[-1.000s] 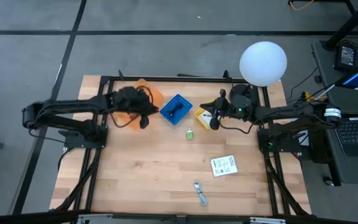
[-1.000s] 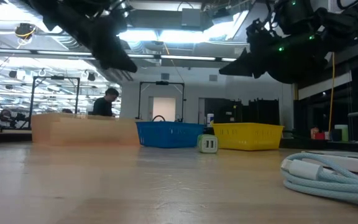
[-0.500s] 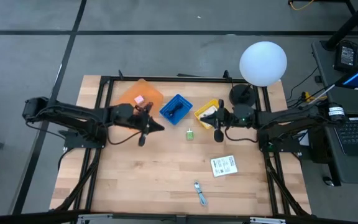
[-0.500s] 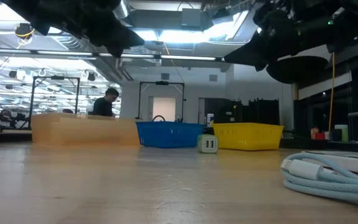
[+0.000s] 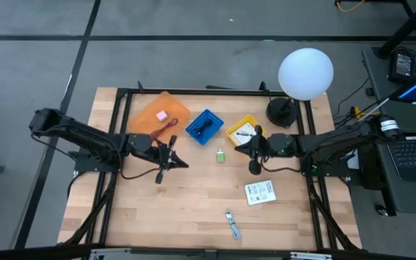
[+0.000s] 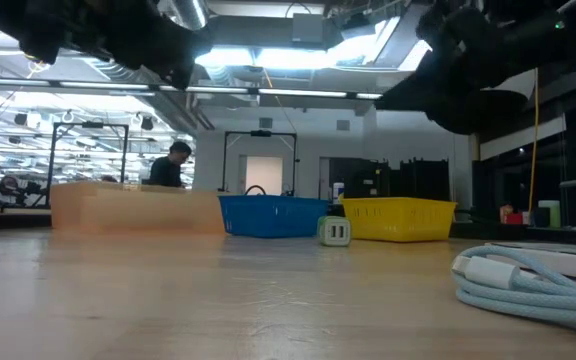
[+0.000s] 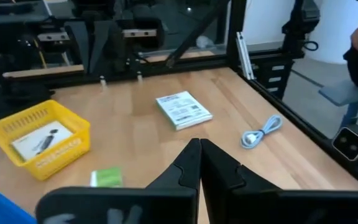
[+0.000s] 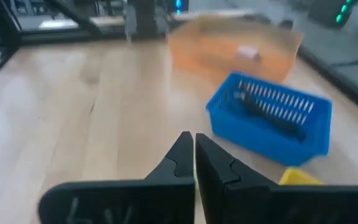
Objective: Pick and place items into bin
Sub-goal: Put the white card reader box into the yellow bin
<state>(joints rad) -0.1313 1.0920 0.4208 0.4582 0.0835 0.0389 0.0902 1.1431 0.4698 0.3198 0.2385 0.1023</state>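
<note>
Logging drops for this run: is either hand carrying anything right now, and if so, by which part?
Nothing is held. The left hand and right hand both have their fingers closed together with nothing between them, above the table.

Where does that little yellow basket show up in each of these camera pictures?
High view: the yellow basket sits at the table's far side, right of the blue basket.
Low view: right of centre, beside the blue basket.
Left wrist view: far left, holding a white card.
Right wrist view: only a yellow corner, below the blue basket.
Shared landmark: the blue basket.
</note>
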